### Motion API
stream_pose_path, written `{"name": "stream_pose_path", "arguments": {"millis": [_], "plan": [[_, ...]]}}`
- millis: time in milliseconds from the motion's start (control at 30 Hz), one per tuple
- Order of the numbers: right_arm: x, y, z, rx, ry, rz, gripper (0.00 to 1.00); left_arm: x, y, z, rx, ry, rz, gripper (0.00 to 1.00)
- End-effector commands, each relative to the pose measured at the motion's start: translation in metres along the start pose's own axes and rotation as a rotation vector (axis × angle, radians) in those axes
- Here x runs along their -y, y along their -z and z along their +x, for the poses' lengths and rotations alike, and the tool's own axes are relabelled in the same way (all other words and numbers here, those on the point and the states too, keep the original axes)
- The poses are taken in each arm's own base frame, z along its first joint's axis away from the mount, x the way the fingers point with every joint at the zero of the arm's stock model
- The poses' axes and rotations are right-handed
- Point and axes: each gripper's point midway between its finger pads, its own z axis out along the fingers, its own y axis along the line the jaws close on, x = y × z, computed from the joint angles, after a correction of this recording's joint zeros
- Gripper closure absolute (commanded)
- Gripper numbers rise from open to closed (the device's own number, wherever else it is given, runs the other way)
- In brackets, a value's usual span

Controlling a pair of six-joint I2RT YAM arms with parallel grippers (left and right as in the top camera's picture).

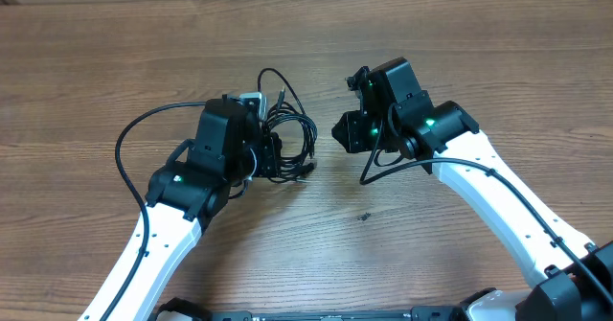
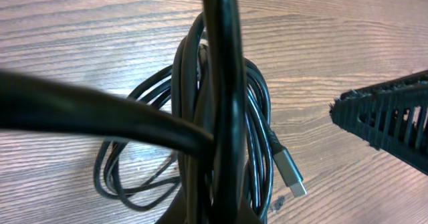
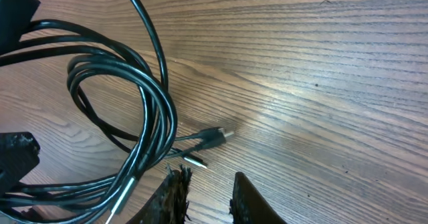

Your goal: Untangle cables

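Note:
The cables (image 1: 295,134) hang as one bundle of thin black loops above the table's centre, with a single strand arching out behind. My left gripper (image 1: 271,154) sits on the bundle's left side and is shut on several of its strands (image 2: 221,83), which rise close to the camera. A silver-tipped plug (image 2: 289,172) hangs just right of the loops. My right gripper (image 1: 341,129) hovers a little right of the bundle, high over the wood. In the right wrist view its fingers (image 3: 208,196) stand slightly apart with nothing between them. The loops (image 3: 150,110) and a plug end (image 3: 215,137) hang just ahead of them.
The arms' own thick black cables (image 1: 383,168) curve out at the left (image 1: 123,144) and under the right wrist. The right gripper's ribbed finger (image 2: 391,117) shows at the edge of the left wrist view. A small dark speck (image 1: 363,216) lies on the wood.

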Motion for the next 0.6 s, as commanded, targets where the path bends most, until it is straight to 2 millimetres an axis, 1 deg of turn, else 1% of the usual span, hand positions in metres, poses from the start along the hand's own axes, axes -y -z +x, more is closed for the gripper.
{"name": "stream_pose_path", "arguments": {"millis": [0,33,67,133,200,267,333,400,433,467,500,567], "plan": [[-0.005,0.013,-0.010,0.041,0.017,-0.003,0.73,0.009,0.005,-0.008,0.016,0.017,0.036,0.96],[-0.005,0.013,-0.010,0.040,0.017,-0.003,0.70,0.011,0.005,-0.007,0.013,0.016,0.048,0.96],[-0.005,0.013,-0.010,0.040,0.017,-0.003,0.60,0.020,0.006,-0.006,0.002,-0.024,0.102,0.96],[-0.005,0.013,-0.010,0.040,0.025,-0.004,0.48,0.030,0.007,-0.005,-0.004,-0.074,0.158,0.96],[-0.008,0.013,-0.008,0.033,0.071,-0.024,0.43,0.045,0.010,-0.004,-0.009,-0.138,0.242,0.96],[-0.013,0.013,-0.007,0.026,0.098,-0.048,0.43,0.047,0.010,-0.005,-0.006,-0.143,0.252,0.96],[-0.013,0.013,-0.006,0.024,0.102,-0.053,0.44,0.048,0.011,-0.006,-0.001,-0.146,0.257,0.96],[-0.013,0.013,-0.007,0.025,0.105,-0.052,0.52,0.051,0.011,-0.007,0.001,-0.149,0.273,0.96],[-0.013,0.013,-0.007,0.025,0.105,-0.052,0.57,0.053,0.012,-0.007,0.001,-0.151,0.285,0.96],[-0.013,0.013,-0.007,0.026,0.106,-0.052,0.60,0.054,0.012,-0.007,0.002,-0.152,0.289,0.96],[-0.013,0.013,-0.007,0.026,0.106,-0.052,0.68,0.054,0.012,-0.008,0.005,-0.153,0.291,0.96],[-0.013,0.013,-0.007,0.026,0.106,-0.052,0.75,0.055,0.013,-0.008,0.007,-0.154,0.294,0.96]]}}
